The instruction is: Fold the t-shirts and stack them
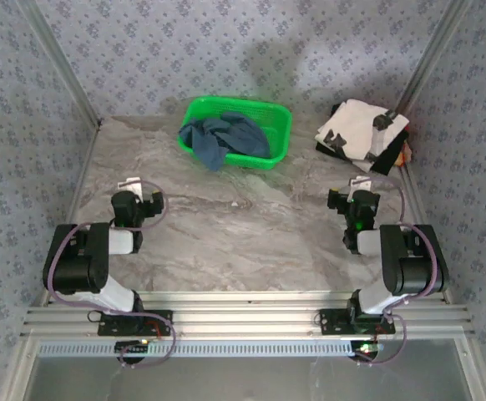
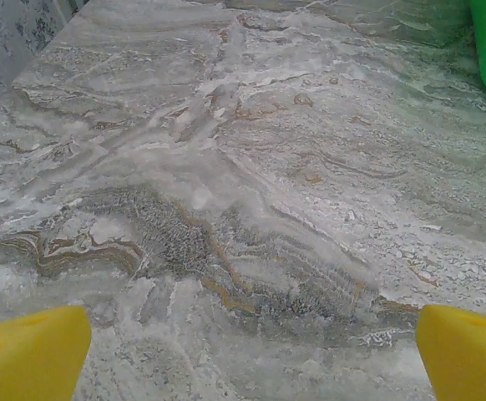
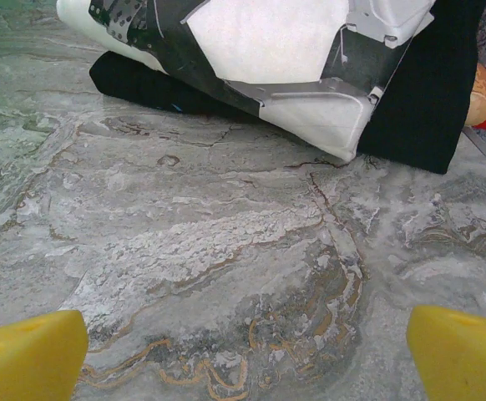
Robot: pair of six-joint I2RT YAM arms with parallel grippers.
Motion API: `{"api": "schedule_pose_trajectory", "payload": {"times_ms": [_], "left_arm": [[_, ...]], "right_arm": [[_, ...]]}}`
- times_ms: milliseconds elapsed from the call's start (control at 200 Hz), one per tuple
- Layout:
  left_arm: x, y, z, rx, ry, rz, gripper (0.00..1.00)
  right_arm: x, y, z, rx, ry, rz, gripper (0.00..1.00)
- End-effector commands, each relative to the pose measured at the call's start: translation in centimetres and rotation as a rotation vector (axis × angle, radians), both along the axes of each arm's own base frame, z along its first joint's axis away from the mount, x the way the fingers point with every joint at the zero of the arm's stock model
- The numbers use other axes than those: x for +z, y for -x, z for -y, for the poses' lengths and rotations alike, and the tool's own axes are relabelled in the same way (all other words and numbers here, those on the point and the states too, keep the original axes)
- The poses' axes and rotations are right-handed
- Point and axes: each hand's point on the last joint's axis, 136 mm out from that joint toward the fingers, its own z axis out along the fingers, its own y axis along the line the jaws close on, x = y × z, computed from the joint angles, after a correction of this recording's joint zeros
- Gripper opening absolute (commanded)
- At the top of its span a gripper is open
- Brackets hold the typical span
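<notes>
– Two grippers: how are they set?
– The left gripper [image 1: 137, 192] [image 2: 251, 355] has its jaws spread wide and holds nothing, its yellow fingertips [image 2: 30, 351] hanging over bare marble table [image 1: 243, 234] at about 8 o'clock. The right gripper [image 1: 360, 194] [image 3: 247, 355] is just as wide and also holds nothing, at about 4 o'clock, aimed toward 12.
– And the shirts?
– The dusty-blue shirt [image 1: 224, 139] lies crumpled in the green basket [image 1: 281, 124] at 12 o'clock. It has no clear long axis, and a fold spills over the rim toward 7 o'clock.
– The folded ones?
– The folded stack [image 1: 361, 134] sits at 2 o'clock, just ahead of the right gripper and apart from it. On top is the white shirt with black patches [image 3: 268, 38], over a black layer [image 3: 418, 109]. The long side runs roughly 9 to 3, tipped slightly toward 4
</notes>
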Motion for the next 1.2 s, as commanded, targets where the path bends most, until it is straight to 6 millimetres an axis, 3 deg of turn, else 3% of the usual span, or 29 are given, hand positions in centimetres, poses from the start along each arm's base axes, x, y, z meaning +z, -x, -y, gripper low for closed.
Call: {"api": "schedule_pose_trajectory", "payload": {"times_ms": [0,779,859,984,1094,1199], "left_arm": [[1.8,-0.9,-0.1,0.007,-0.002,0.057,1.00],[1.8,-0.9,-0.2,0.007,-0.003,0.058,1.00],[3.6,-1.1,0.3,-0.008,-0.020,0.011,1.00],[10.9,-1.4,-0.1,0.067,0.055,-0.057,1.00],[16.3,-1.8,1.5,0.030,0.183,-0.078,1.00],[18.0,-2.8,3.5,-0.026,0.296,-0.193,1.00]], "right_arm": [[0.7,-0.2,0.1,-0.010,0.007,0.027,1.00],[0.7,-0.3,0.1,0.001,-0.001,0.026,1.00],[2.4,-0.9,-1.4,0.064,0.029,-0.025,1.00],[7.4,-0.9,-3.1,0.057,-0.123,-0.198,1.00],[12.2,-0.2,-7.6,0.200,-0.271,-0.229,1.00],[14.9,0.3,-12.4,0.349,-0.383,-0.307,1.00]]}}
